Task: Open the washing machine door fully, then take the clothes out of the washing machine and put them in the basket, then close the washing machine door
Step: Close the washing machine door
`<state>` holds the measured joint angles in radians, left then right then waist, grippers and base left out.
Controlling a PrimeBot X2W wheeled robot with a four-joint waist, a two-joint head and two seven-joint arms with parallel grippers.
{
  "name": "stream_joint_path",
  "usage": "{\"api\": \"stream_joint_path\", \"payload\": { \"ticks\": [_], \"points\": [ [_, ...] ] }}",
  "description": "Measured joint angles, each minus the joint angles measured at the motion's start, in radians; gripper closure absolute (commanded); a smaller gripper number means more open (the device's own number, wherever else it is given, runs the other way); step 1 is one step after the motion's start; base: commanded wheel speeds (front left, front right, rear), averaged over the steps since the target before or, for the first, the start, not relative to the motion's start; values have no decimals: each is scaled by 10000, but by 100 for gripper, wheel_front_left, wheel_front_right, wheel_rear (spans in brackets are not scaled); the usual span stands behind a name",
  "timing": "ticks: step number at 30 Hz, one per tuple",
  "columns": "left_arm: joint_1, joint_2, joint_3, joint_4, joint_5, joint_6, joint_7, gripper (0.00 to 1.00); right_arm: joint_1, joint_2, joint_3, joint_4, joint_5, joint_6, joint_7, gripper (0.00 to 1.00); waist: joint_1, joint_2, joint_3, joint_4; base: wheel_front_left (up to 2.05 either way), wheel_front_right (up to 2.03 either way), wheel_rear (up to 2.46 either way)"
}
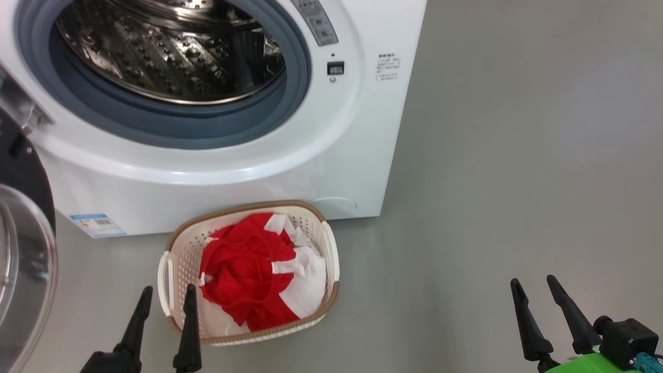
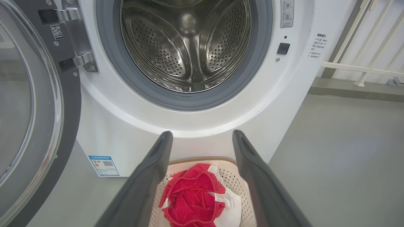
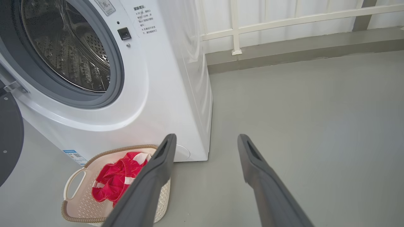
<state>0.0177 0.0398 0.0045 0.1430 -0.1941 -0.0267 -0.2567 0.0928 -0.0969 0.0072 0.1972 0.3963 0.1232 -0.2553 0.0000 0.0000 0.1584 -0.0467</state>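
- Washing machine door (image 1: pixel 20 259) stands swung wide open at the far left, its black rim and bulging glass at the edge of the head view, well clear of the round opening.
- My left gripper (image 1: pixel 169 289) is released: the fingers are spread with nothing between them. It sits at the near-left corner of the basket (image 1: pixel 184 259), and in the left wrist view my two fingers frame the basket's contents.
- That basket stands on the grey floor (image 1: pixel 492 181), just in front of the lower front panel of the washing machine (image 1: pixel 207 181).
- All the clothes (image 1: pixel 248 269) I can see lie heaped inside the basket, a red bundle on top of white cloth pieces.
- Behind the basket, the steel drum (image 1: pixel 171 52) shows bare perforated metal inside the grey-blue seal.
- My right gripper (image 1: pixel 532 281) is also released and grasps nothing. It is over bare floor, well apart from the basket on its left.
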Motion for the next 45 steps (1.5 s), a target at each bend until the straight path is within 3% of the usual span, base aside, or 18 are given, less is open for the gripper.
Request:
{"api": "stream_joint_path", "payload": {
  "ticks": [28, 45],
  "points": [
    [-67, 2, -173, -35, -182, 0, 0, 0, -151, 10, -8, -2, 0, 0, 0, 0, 0, 0, 93, 210, -28, 28, 0],
    [-187, 2, -811, 52, -826, 487, 0, 0, -143, -351, 299, 2, 0, 0, 0, 0, 0, 0, -22, 1976, 0, 0, 0]
  ]
}}
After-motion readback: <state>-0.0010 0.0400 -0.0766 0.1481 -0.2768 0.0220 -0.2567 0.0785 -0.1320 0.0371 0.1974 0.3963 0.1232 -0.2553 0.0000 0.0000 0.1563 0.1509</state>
